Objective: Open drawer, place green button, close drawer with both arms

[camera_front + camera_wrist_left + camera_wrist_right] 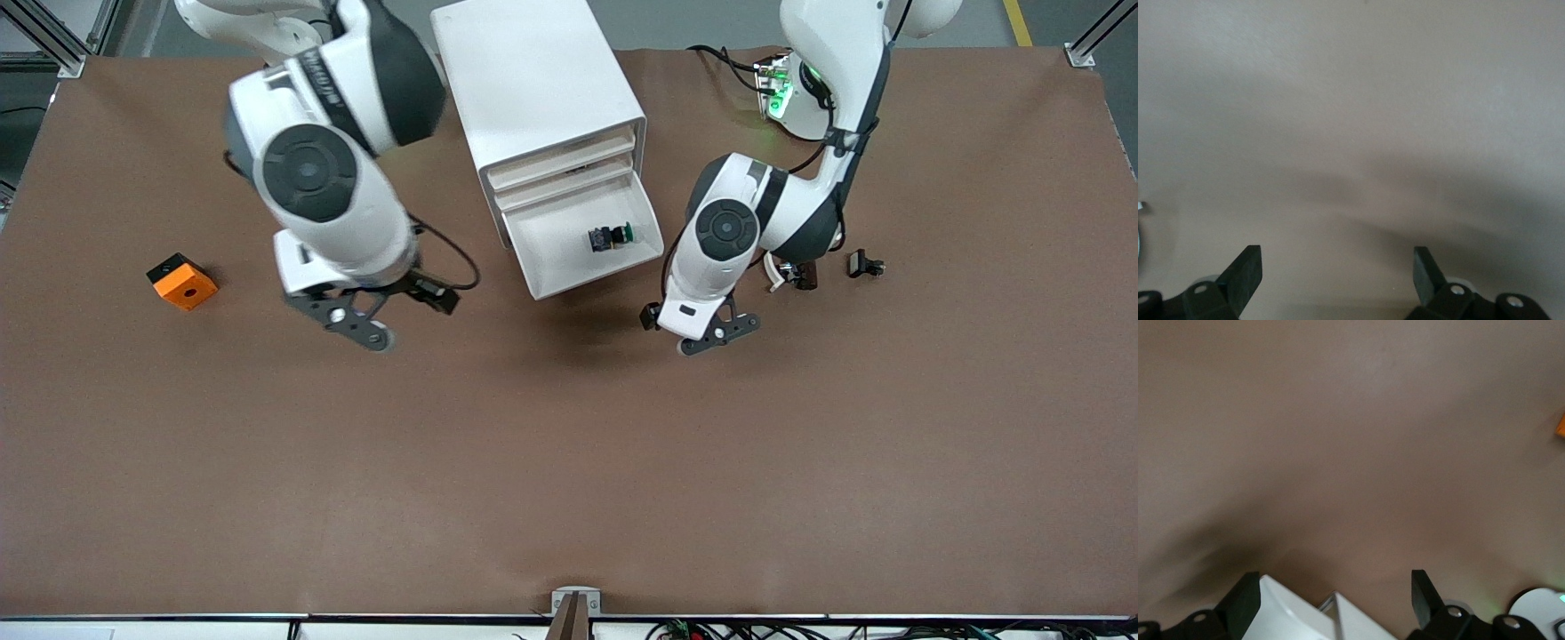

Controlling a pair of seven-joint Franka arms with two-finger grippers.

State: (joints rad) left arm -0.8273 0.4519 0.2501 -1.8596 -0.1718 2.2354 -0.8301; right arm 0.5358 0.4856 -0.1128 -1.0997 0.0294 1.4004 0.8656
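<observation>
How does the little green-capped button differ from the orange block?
The button is smaller than the orange block. It has a green cap on a dark body; the block is orange with a hole on top. The button lies in the open drawer; the block sits on the bare table, toward the right arm's end. No pincer holds either.

The left arm (756,222) partly hides a small dark piece (797,274).

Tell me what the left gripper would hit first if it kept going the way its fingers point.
Probably just the bare brown table: the left gripper is open and empty, and only tabletop shows ahead of it, though depth is unclear.
</observation>
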